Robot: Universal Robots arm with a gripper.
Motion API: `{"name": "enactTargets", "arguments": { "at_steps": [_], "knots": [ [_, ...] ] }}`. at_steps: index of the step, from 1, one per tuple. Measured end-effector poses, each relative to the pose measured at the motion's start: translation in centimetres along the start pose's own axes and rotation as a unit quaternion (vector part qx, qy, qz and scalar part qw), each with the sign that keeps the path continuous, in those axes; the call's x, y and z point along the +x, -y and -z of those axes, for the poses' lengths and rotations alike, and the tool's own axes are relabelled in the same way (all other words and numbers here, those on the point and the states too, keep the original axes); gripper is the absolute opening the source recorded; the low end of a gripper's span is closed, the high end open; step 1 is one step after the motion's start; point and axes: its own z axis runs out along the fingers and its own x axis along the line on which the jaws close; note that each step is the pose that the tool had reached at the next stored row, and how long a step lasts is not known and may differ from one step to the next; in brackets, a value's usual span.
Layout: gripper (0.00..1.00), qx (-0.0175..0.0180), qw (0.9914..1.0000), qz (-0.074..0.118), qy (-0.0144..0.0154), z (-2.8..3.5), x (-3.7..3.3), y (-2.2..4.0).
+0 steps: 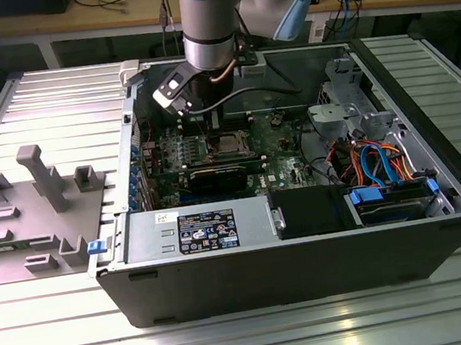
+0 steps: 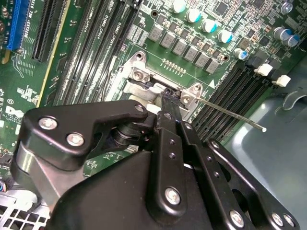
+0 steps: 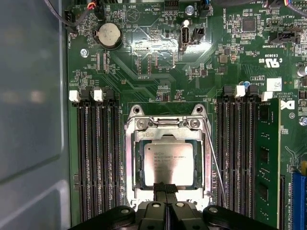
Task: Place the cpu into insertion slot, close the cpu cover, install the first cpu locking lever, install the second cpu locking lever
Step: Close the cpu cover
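1. One gripper (image 3: pixel 165 191) has its jaws pressed together, their tips at the edge of the cpu cover (image 3: pixel 165 134).
2. The cpu (image 3: pixel 169 160) lies flat in the insertion slot (image 3: pixel 139 165) on the green motherboard (image 3: pixel 158 72), framed by the cover's square window.
3. A thin wire locking lever (image 3: pixel 217 167) slants away from one corner of the slot.

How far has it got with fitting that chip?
The cpu sits in the insertion slot with the cpu cover down over it. The gripper, fingers shut, is at the cover's edge. One locking lever sticks out unlatched, so lever latching looks unfinished.
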Motion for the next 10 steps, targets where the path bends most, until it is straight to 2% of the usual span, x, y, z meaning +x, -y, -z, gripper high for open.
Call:
{"name": "enactTargets", "arguments": {
  "at_steps": [10],
  "knots": [
    [0.11, 0.0000, 1.00000, 0.000, 0.0000, -0.40, -0.01, 0.44]
  ]
}}
